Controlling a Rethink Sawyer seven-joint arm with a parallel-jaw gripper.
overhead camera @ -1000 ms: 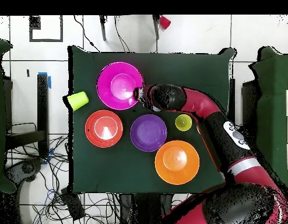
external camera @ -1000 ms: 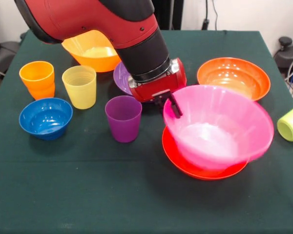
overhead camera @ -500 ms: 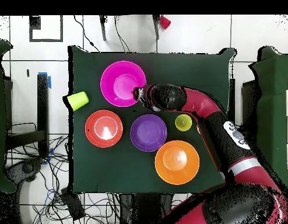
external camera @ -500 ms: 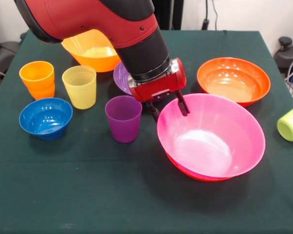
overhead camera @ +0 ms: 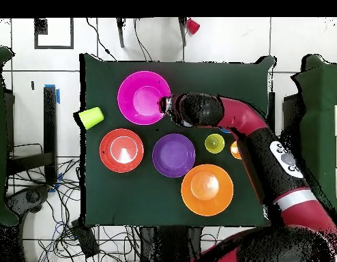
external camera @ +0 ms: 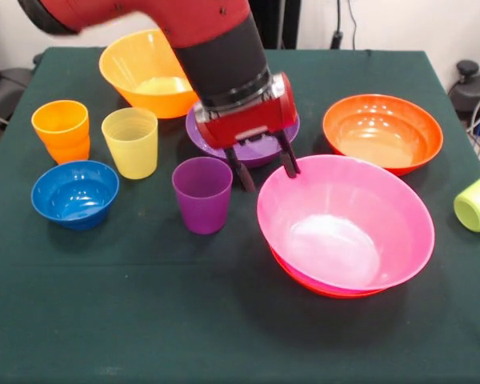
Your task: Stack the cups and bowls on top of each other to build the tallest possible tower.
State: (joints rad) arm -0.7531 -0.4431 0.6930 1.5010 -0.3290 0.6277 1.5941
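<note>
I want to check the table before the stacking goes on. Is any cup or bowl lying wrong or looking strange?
Yes: the translucent lime green plastic cup lies tipped on its side at the table edge, apart from the others. The remaining cups and bowls stand upright.

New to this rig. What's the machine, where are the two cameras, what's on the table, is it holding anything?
It's a red and black robot arm with a two-finger gripper. One camera faces it across the dark green table; the other looks straight down.

On the table: a glossy pink plastic bowl sitting in a shallow red-orange bowl, another red-orange bowl, a yellow-orange bowl, a purple bowl, a small blue bowl, and orange, yellow, purple and tipped lime green tumblers.

The gripper is open at the pink bowl's rim, holding nothing.
</note>
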